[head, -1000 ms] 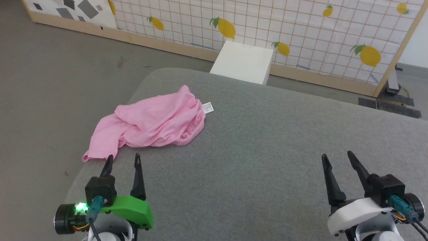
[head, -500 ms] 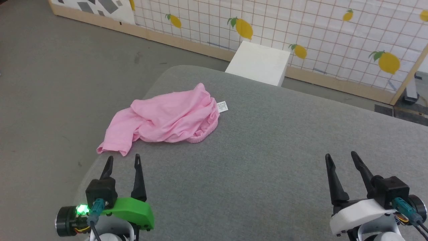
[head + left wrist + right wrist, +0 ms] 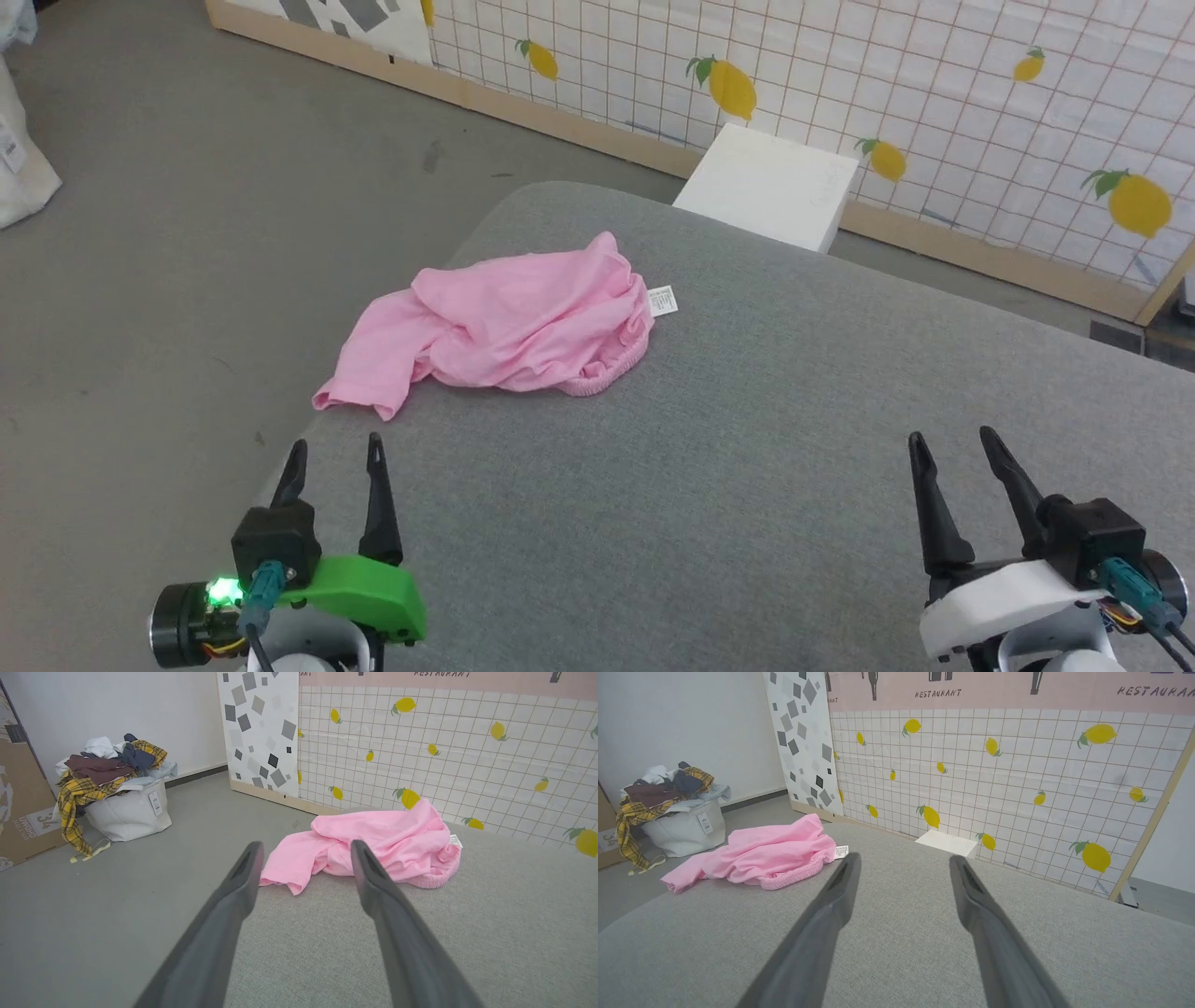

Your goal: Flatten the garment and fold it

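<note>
The light pink garment point(image 3: 509, 322) lies crumpled near the far left corner of the grey padded surface point(image 3: 747, 448), its gathered elastic edge point(image 3: 611, 373) facing me and a small white label point(image 3: 662, 301) at its right. One end hangs at the left edge. My left gripper point(image 3: 336, 455) is open, short of the garment point(image 3: 373, 844), holding nothing. Far to the right, my right gripper point(image 3: 952, 443) is open and holds nothing. The garment point(image 3: 761, 856) sits to the left in the right wrist view.
A white box point(image 3: 770, 187) stands on the floor behind the surface, before a lemon-patterned screen point(image 3: 840, 84). A white bag heaped with clothes point(image 3: 117, 793) sits on the floor to the left, beside a cardboard box point(image 3: 18, 802).
The whole head view has shifted, so the camera turned left. The garment looks unmoved relative to the surface, but both grippers have shifted sideways over it.
</note>
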Robot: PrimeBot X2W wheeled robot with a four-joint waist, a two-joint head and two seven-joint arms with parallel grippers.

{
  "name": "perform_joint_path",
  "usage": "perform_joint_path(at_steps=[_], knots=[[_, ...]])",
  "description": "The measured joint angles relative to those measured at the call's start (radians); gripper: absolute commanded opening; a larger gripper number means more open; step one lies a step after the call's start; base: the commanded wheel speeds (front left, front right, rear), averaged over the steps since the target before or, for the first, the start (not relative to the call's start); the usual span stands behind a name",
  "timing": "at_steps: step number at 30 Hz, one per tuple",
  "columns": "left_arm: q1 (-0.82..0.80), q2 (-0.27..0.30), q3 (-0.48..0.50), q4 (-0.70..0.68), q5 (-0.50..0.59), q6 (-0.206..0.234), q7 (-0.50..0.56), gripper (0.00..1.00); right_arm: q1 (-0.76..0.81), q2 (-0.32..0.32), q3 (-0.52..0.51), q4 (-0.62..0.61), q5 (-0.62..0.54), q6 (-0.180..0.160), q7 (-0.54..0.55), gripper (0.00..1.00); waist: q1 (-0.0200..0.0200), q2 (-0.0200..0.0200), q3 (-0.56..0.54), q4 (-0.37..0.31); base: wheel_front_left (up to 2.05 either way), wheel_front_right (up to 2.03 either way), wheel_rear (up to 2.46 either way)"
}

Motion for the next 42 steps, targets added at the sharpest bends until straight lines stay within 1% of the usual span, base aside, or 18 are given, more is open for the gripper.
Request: perform_joint_path(at_steps=[11, 23, 28, 31, 34, 37, 42], knots=[[0.0, 0.013, -0.017, 0.011, -0.019, 0.022, -0.025, 1.0, 0.0, 0.0, -0.003, 0.015, 0.009, 0.0, -0.023, 1.0, -0.0001, 0.0, -0.013, 0.036, 0.0, 0.0, 0.0], [0.0, 0.031, -0.037, 0.024, -0.046, 0.049, -0.05, 1.0, 0.0, 0.0, -0.007, 0.03, 0.021, 0.0, -0.046, 1.0, -0.0001, 0.0, -0.02, 0.099, 0.0, 0.0, 0.0], [0.0, 0.037, -0.047, 0.029, -0.065, 0.064, -0.065, 1.0, 0.0, 0.001, -0.007, 0.035, 0.025, 0.0, -0.061, 1.0, -0.0001, 0.0, -0.006, 0.125, 0.0, 0.0, 0.0], [-0.001, 0.04, -0.047, 0.03, -0.082, 0.063, -0.072, 1.0, -0.002, 0.001, -0.007, 0.032, 0.025, 0.0, -0.061, 1.0, -0.0001, 0.0, 0.01, 0.128, 0.0, 0.0, 0.0], [-0.029, 0.045, -0.04, 0.033, -0.112, 0.045, -0.077, 1.0, -0.024, 0.001, 0.0, 0.011, 0.01, 0.0, -0.054, 1.0, -0.0001, 0.0, 0.037, 0.124, 0.0, 0.0, 0.0], [-0.117, 0.059, -0.033, 0.056, -0.141, 0.011, -0.072, 1.0, -0.073, 0.002, 0.018, -0.033, -0.023, 0.0, -0.031, 1.0, -0.0001, 0.0, 0.073, 0.115, 0.0, 0.0, 0.0], [-0.341, 0.078, -0.02, 0.131, -0.226, -0.078, 0.043, 1.0, -0.142, 0.002, 0.028, -0.093, -0.052, 0.0, -0.006, 1.0, -0.0001, 0.0, 0.156, 0.085, 0.0, 0.0, 0.0]])
